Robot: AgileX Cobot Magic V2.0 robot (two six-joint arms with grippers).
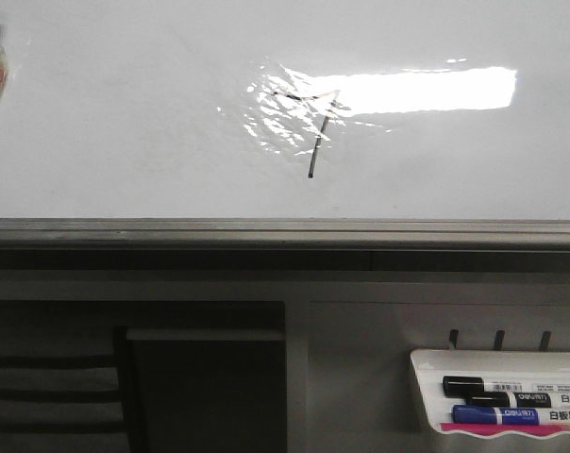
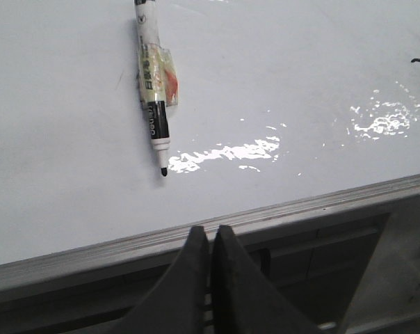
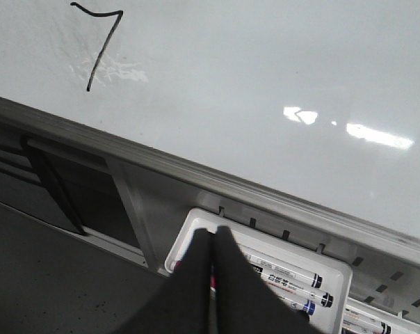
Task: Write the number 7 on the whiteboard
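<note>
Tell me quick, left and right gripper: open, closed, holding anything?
Left gripper: closed, holding nothing; the marker lies apart on the whiteboard.
Right gripper: closed, holding nothing, above the marker tray.
</note>
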